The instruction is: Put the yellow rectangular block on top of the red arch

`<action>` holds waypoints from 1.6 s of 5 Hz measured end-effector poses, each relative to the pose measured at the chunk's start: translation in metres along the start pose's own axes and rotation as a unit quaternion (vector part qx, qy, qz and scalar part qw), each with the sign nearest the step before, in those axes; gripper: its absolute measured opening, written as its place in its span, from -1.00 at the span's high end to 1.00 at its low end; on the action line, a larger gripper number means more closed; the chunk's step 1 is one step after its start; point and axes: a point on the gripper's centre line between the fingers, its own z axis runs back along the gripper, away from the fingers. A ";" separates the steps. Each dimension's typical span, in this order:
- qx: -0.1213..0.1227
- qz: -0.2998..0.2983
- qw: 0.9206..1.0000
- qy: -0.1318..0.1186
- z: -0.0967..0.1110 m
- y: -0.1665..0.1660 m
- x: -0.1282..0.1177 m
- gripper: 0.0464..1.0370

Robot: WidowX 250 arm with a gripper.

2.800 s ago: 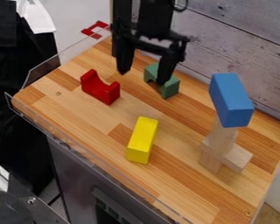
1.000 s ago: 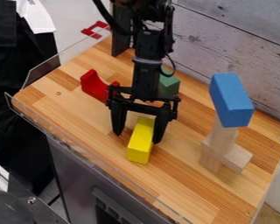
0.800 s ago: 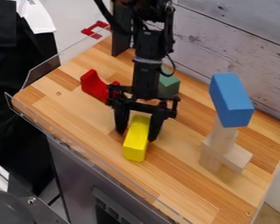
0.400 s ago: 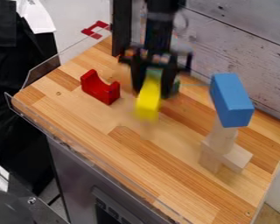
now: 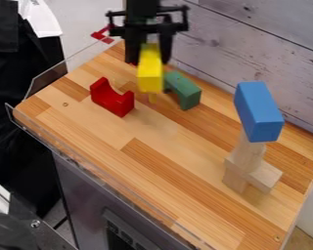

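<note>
Gripper (image 5: 150, 56): fingers pinching yellow block (image 5: 150, 77), seemingly raised off board (image 5: 94, 132)
Red arch (image 5: 112, 100): hollow up, inside board's edges
Green block (image 5: 185, 92): near back wall (image 5: 231, 53)
Gap: wide, red arch to blue block (image 5: 258, 111)

no readable text, no labels or numbers
</note>
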 end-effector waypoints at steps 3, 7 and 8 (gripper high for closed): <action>-0.005 0.312 0.944 -0.107 0.005 0.025 -0.010 -0.03; -0.071 0.446 0.886 -0.103 0.002 0.034 -0.010 -0.03; -0.066 0.448 0.886 -0.095 -0.002 0.042 -0.008 -0.03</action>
